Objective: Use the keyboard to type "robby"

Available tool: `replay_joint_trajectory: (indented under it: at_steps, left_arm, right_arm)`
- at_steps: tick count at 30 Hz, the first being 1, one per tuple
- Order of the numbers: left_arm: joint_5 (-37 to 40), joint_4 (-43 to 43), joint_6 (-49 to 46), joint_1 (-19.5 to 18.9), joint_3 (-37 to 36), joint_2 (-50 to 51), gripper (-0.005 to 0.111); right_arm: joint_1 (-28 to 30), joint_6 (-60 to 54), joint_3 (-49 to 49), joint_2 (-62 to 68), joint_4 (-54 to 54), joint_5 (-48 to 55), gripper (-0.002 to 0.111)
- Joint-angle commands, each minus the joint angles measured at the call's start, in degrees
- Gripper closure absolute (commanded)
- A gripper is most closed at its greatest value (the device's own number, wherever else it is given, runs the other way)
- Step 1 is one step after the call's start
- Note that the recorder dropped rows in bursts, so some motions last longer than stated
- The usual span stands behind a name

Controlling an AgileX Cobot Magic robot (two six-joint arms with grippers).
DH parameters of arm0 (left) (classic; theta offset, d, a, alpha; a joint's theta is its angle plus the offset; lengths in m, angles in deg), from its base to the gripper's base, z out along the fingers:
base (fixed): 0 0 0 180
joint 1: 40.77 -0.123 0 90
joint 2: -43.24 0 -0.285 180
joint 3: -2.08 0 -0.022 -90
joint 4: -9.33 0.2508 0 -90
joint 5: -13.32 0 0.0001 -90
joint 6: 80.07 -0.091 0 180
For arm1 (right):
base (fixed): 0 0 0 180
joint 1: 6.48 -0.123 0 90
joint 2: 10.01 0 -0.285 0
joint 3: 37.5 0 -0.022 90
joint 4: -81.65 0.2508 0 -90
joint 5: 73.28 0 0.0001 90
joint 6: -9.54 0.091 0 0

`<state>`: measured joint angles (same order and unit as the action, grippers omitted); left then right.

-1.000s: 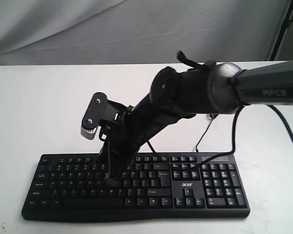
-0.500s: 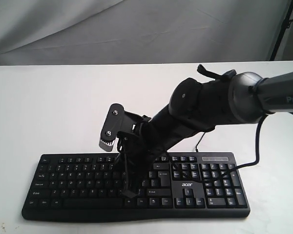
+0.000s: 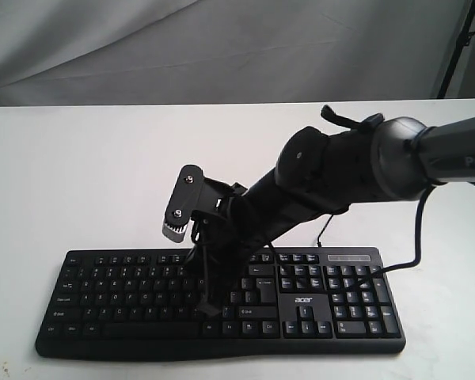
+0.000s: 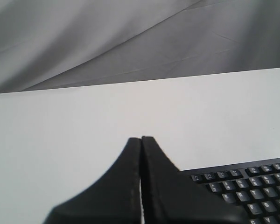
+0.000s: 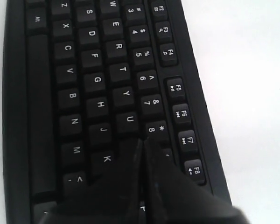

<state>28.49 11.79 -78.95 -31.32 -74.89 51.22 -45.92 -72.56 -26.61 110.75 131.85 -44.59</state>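
Note:
The black keyboard (image 3: 302, 300) with white legends and an "acer" logo lies along the near edge of the white table. My right gripper (image 3: 210, 310) reaches across from the right and points down over the letter keys, shut and holding nothing. In the right wrist view its tips (image 5: 141, 142) sit just past the U and 8 keys of the keyboard (image 5: 98, 79), hiding the key under them; contact cannot be judged. My left gripper (image 4: 141, 139) is shut and empty above bare table, with a corner of the keyboard (image 4: 252, 186) beside it. It does not appear in the exterior view.
A thin black cable (image 3: 332, 218) runs from the keyboard's back edge under the right arm. The arm's own cable (image 3: 418, 237) loops down near the number pad. A grey cloth backdrop (image 3: 222, 47) hangs behind the table, and a black stand (image 3: 459, 39) is at the far right.
The right arm swung to the right and lowered, carrying its shut tip from the left-middle keys toward the keyboard's centre. In the last half second it barely moved.

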Motion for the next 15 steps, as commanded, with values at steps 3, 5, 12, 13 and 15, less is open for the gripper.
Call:
replay_joint_trajectory:
  at_steps: [3,5,12,13,15]
  left_arm:
    - [-0.31,0.27,0.16,0.36,-0.25,-0.2,0.107]
    - [-0.31,0.27,0.16,0.36,-0.25,-0.2,0.107]
    - [-0.31,0.27,0.16,0.36,-0.25,-0.2,0.107]
    - [-0.31,0.27,0.16,0.36,-0.25,-0.2,0.107]
    - [-0.31,0.27,0.16,0.36,-0.25,-0.2,0.107]
  right_arm:
    - [0.3,0.3,0.24,-0.66,-0.75,-0.21,0.108]
    - [0.3,0.3,0.24,-0.66,-0.69,-0.1,0.108]
    - [0.3,0.91,0.24,-0.55,-0.78,0.0,0.108]
    - [0.3,1.07,0.24,-0.55,-0.95,0.0,0.108]
    - [0.3,1.05,0.24,-0.55,-1.09,0.0,0.108]
